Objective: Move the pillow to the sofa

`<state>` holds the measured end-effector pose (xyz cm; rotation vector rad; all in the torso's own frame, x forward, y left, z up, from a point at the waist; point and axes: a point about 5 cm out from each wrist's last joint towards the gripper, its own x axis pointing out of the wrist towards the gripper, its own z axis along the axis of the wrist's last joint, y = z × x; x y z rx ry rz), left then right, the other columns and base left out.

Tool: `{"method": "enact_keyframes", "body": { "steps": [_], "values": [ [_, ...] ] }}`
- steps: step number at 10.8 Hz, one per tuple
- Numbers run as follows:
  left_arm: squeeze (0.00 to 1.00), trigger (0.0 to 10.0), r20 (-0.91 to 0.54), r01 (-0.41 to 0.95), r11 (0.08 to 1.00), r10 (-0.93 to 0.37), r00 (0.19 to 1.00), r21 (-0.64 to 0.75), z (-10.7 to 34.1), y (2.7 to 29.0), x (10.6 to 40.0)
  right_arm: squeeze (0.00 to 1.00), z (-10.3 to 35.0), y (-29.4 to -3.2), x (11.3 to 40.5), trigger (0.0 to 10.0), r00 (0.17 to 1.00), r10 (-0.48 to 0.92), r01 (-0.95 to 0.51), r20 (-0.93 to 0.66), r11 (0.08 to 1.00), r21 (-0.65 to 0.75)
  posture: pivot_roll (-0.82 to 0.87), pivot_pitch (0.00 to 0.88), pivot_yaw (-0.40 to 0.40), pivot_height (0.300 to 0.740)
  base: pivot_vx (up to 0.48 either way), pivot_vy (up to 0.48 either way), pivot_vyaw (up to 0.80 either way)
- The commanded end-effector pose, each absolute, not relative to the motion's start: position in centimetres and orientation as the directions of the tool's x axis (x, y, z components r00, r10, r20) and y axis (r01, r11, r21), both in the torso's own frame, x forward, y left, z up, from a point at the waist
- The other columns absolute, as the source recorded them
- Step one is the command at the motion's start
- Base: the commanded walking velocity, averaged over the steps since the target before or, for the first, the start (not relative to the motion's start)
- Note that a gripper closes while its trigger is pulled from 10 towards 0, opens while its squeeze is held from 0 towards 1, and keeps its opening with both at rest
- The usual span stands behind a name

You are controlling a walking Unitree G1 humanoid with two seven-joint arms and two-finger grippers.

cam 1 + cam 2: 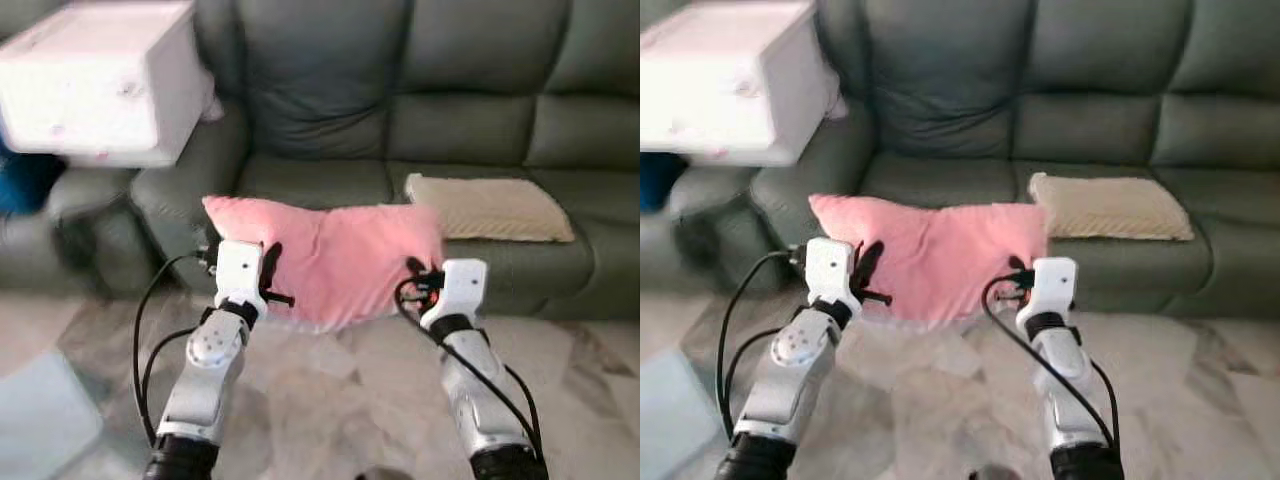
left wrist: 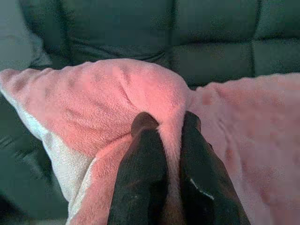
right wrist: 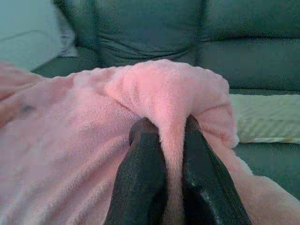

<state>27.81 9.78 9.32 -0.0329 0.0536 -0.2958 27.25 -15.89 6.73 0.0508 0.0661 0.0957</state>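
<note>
Up and left of the left pincer [image 1: 270, 262] a white box [image 1: 100, 80] sits over the sofa's armrest. The left pincer is pinching a fold of the pink pillow [image 1: 340, 260] near its left corner, both black fingers [image 2: 140, 173] pressed against the plush. The pillow hangs stretched between the two pincers, held up in front of the grey sofa [image 1: 420, 100], above the marble floor [image 1: 330, 400] and not yet resting on the seat. The right pincer [image 1: 418, 272] likewise pinches a fold at the pillow's right end. Beyond and right of it a beige cushion [image 1: 490, 207] lies on the seat. Judging by this, pickup and carry are done; reaching forward and releasing onto the seat remain.
</note>
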Motion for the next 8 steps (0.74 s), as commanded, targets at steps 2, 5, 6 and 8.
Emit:
{"method": "enact_keyframes", "body": {
  "steps": [2,5,6,8],
  "values": [
    [0.0,10.0,-0.012,0.344,0.938,-0.345,0.939,-0.042,10.18,8.39,27.81,0.0,7.41,-16.81,27.38,10.0,0.997,0.069,-0.067,-0.038,0.997,0.037,0.01,0.0,-0.013,0.74,0.452,0.0,0.0],
    [0.0,10.0,-0.015,0.35,0.936,-0.351,0.936,-0.037,10.18,8.39,27.79,0.0,7.39,-16.76,27.39,10.0,0.997,0.069,-0.068,-0.039,0.997,0.036,0.01,0.0,-0.011,0.74,0.453,0.0,0.0],
    [0.0,10.0,-0.018,0.352,0.935,-0.353,0.936,-0.036,10.17,8.35,27.8,0.0,7.4,-16.74,27.41,10.0,0.997,0.069,-0.068,-0.039,0.997,0.036,0.01,0.0,-0.012,0.74,0.454,0.0,0.0],
    [0.0,10.0,-0.022,0.361,0.932,-0.362,0.932,-0.034,10.1,8.21,27.76,0.0,7.37,-16.72,27.45,10.0,0.997,0.072,-0.071,-0.041,0.997,0.033,0.01,0.0,-0.015,0.74,0.435,0.0,0.0]
  ]
}}
